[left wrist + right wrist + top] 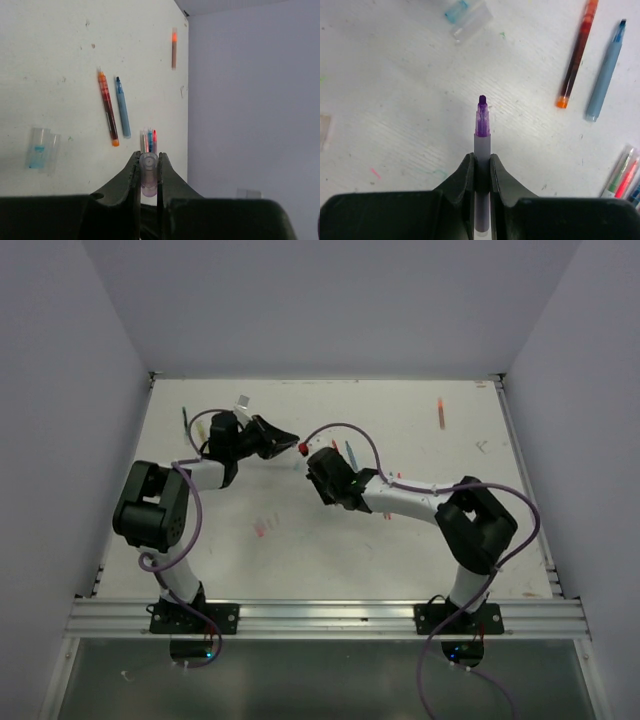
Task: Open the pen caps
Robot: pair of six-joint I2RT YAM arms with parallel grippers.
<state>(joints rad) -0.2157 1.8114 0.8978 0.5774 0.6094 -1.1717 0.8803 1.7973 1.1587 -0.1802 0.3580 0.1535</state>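
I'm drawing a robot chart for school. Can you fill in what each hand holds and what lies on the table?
left gripper: shut on a clear cap
right gripper: shut on a purple pen
pen tip: bare, no cap on it
on the table: orange pen, blue pen, loose cap

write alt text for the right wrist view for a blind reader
The right gripper grips a pale purple pen whose uncapped purple tip points away over the white table. Farther off lie an orange pen and a light blue pen side by side at upper right, a clear cap at the top, and more pens at the right edge.
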